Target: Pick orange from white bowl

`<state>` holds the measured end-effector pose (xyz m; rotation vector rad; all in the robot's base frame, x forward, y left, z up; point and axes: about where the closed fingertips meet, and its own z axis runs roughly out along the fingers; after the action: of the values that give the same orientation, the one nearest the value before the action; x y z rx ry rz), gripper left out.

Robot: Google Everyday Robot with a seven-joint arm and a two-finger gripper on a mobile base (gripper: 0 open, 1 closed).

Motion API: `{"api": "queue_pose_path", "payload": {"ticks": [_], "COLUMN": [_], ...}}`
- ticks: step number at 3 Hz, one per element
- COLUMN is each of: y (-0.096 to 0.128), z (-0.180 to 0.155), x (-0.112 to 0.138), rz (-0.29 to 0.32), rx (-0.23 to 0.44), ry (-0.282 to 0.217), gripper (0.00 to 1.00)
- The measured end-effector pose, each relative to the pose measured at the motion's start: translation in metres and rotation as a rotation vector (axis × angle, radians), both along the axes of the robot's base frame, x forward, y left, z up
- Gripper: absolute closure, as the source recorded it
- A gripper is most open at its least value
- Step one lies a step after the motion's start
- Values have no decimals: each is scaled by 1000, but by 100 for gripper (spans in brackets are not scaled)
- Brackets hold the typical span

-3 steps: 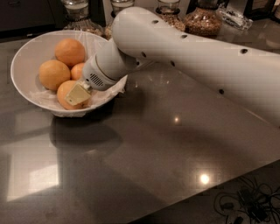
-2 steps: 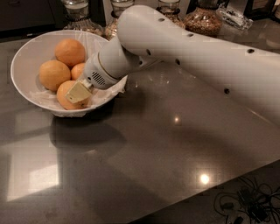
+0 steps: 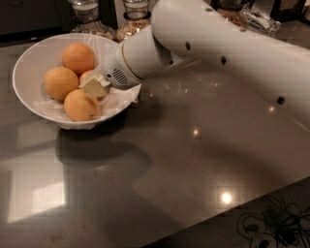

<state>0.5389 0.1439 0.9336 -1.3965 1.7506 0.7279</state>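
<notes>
The white bowl (image 3: 29, 63) stands at the back left of the dark table, lined with crinkled clear film. It holds several oranges: one at the back (image 3: 78, 57), one at the left (image 3: 60, 82), one at the front (image 3: 81, 104), and a fourth (image 3: 86, 76) mostly hidden. My gripper (image 3: 95, 87) reaches into the bowl from the right. Its cream tip sits just above the front orange and against the hidden one. My thick white arm (image 3: 218, 48) crosses the upper right of the view.
Two glass jars (image 3: 87, 12) (image 3: 136, 17) stand right behind the bowl. More containers (image 3: 256, 19) stand at the back right. The glossy dark table (image 3: 169, 160) ends at a front-right edge, with tangled cables (image 3: 271, 225) on the floor beyond it.
My gripper tip has risen and pulled slightly right, off the front orange. The arm has lifted and swung upward. The bowl and the oranges stay in place.
</notes>
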Motion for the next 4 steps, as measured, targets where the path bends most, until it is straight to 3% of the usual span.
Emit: {"api": "queue_pose_path", "payload": {"ticks": [2,4], "y": [-2,16], "z": [1,-18], "x": [0,-18], "rz": [0,22], "rx": [3,18], "ry": [-4,39], "gripper": [58,12]}}
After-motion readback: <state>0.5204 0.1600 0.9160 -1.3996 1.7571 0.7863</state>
